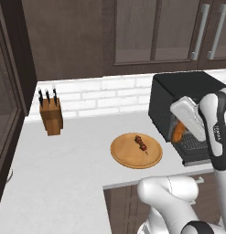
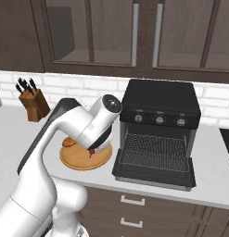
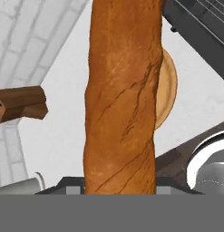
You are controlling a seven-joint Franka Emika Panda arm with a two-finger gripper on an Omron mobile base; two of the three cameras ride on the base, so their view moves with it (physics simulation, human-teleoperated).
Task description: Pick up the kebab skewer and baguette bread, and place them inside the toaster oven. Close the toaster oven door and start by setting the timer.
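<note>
My gripper point(image 3: 119, 186) is shut on the baguette bread point(image 3: 122, 90), an orange-brown loaf that rises up the middle of the hand view. From the base views the baguette point(image 1: 178, 132) point(image 2: 67, 142) hangs in the air just left of the toaster oven point(image 2: 160, 99), over the wooden plate's edge. The kebab skewer point(image 1: 142, 143) lies on the round wooden plate point(image 1: 130, 157). The toaster oven door point(image 2: 153, 172) is folded down open, showing the wire rack point(image 2: 155, 150). The baguette sits between my fingertips.
A knife block point(image 1: 51, 116) stands at the back left by the white brick wall. Dark cabinets hang above. The oven's knobs point(image 2: 159, 119) run across its front. The counter's front edge point(image 1: 146, 180) lies just past the plate.
</note>
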